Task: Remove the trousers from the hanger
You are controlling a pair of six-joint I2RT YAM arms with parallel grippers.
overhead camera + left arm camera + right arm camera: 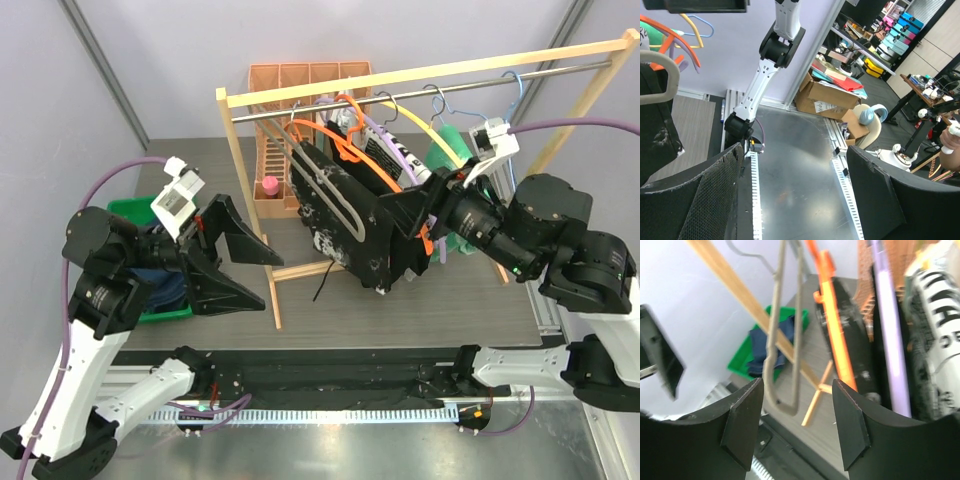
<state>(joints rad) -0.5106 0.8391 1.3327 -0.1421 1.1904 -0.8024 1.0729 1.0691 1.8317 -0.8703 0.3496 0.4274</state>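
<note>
The black speckled trousers (335, 225) hang on the wooden rack (400, 75) in the middle of the table, draped over an orange hanger with a beige hanger just beside it. The cloth slopes down toward the left, and its upper right side is by the right claw (412, 222). In that claw's own camera the two fingers stand apart with nothing between them — released. Past them are the beige hanger, the orange one, the dark speckled cloth, a purple hanger (885, 330) and a black-and-white lettered cloth (935, 315) at the far right.

The navy trousers (762, 352) lie bunched in a green bin (130, 212) on the left side of the table, off the rack and partly hidden under the left arm in the overhead view.

The left claw (270, 280) hangs just in front of the rack's left post — its fingers are spread wide and hold nothing. It is well apart from the speckled trousers.
</note>
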